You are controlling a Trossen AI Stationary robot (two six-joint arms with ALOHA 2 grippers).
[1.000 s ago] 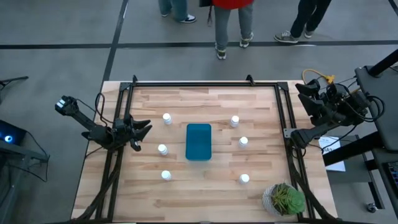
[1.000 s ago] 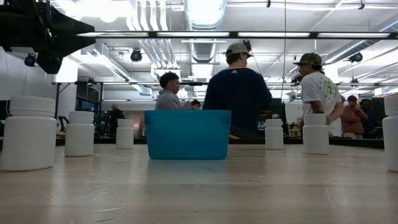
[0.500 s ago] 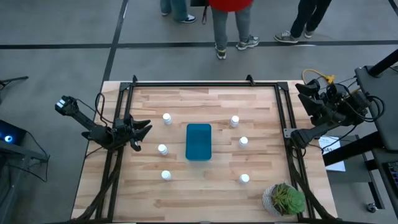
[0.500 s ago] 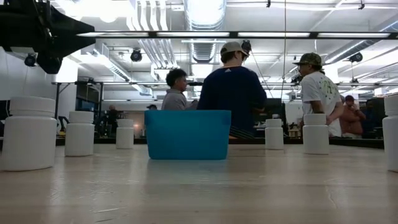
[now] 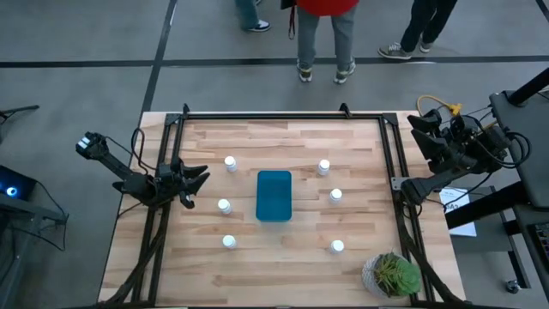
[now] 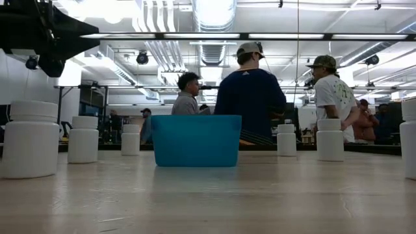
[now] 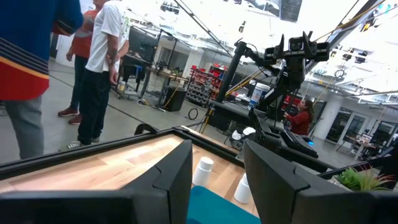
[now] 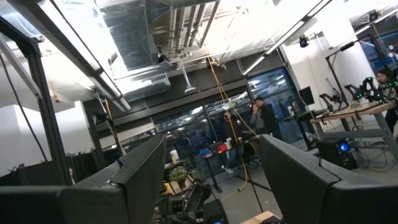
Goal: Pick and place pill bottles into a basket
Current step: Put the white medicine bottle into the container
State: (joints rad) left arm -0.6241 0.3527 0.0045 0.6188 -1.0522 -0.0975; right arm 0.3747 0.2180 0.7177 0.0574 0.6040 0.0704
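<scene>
Six pill bottles (image 5: 229, 242) are seen standing on the wooden bench (image 5: 283, 273), three on each side of the teal basket (image 5: 274, 196) at its middle, none inside it. The left gripper (image 5: 196, 182) is held at the bench's left edge, jaws spread and empty. The right gripper (image 5: 420, 129) is parked beyond the right edge, jaws likewise spread.

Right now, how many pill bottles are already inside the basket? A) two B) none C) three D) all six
B: the high view shows six pill bottles standing on the table, three on each side of the teal basket, and none inside it.
</scene>
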